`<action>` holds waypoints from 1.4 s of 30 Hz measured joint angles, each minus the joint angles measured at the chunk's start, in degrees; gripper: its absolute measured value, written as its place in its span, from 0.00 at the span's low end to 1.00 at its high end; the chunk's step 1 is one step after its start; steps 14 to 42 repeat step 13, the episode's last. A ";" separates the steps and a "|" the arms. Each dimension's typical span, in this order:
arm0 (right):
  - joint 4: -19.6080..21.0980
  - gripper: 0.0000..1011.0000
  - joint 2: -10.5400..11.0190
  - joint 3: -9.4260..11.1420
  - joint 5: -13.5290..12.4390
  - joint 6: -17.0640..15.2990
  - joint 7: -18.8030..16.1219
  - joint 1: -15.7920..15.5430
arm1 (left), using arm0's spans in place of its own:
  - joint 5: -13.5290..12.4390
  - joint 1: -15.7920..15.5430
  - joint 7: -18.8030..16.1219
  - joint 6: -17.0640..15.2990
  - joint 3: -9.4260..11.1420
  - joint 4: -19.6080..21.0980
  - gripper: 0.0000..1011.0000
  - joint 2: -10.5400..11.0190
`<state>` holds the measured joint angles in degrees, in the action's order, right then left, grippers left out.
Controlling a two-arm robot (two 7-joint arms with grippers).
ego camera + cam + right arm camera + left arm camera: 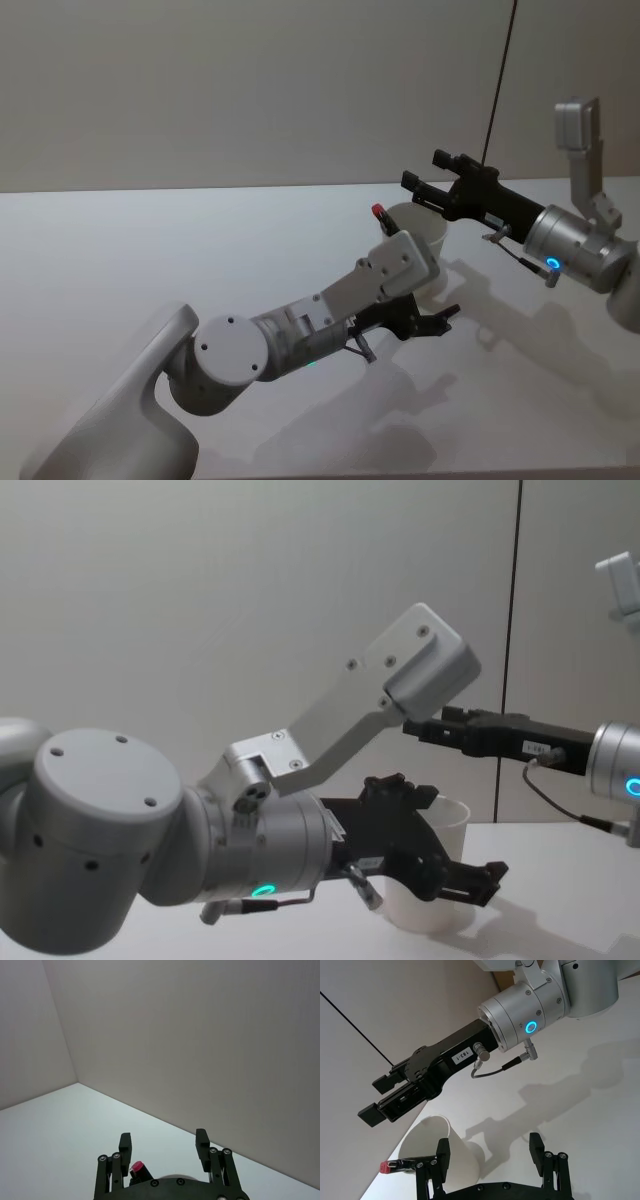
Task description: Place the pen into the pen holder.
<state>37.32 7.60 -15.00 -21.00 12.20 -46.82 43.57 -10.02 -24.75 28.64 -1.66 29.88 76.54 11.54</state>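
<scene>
Standing upright on the pale bench (150,240), the pen holder (432,240) was a plain white paper cup, tapered toward its base with a rolled rim, set toward the far right of the surface. Out of its mouth poked the pen (381,214), dark-bodied with a red cap, leaning against the rim on the robot's left side. From the left wrist view the pen (395,1165) lay slanted across the cup's lip (427,1125), red end outward.

The right pincer (425,180) hung above the cup's rim, its black fingers spread apart and gripping nothing. In its own wrist view the two fingers (201,1142) stood wide, with the red cap (136,1166) peeking up between them.

The left pincer (440,320) hung beside the cup on the near side, well above the bench, fingers also parted and empty, its fingertips (536,1142) straddling open bench by the cup's wall.
</scene>
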 joint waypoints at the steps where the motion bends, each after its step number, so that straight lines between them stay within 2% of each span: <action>1: 0.04 0.77 0.01 0.01 -0.04 -0.01 0.00 0.00 | 0.00 0.00 0.00 0.00 0.00 0.00 0.99 0.00; 2: 0.11 0.84 0.03 0.04 -0.11 -0.03 0.00 -0.02 | 0.00 0.00 0.00 0.00 0.00 0.00 0.99 0.00; 3: 0.11 0.84 0.03 0.04 -0.11 -0.03 0.00 -0.02 | 0.00 0.00 0.00 0.00 0.00 0.00 0.99 0.00; 9: 0.32 0.99 0.12 0.13 -0.33 -0.14 -0.02 -0.11 | 0.00 0.00 0.00 0.00 0.00 0.00 0.99 0.00; 42: 0.38 0.99 0.13 0.15 -0.38 -0.17 -0.04 -0.14 | 0.00 0.00 0.00 0.00 0.00 0.00 0.99 0.00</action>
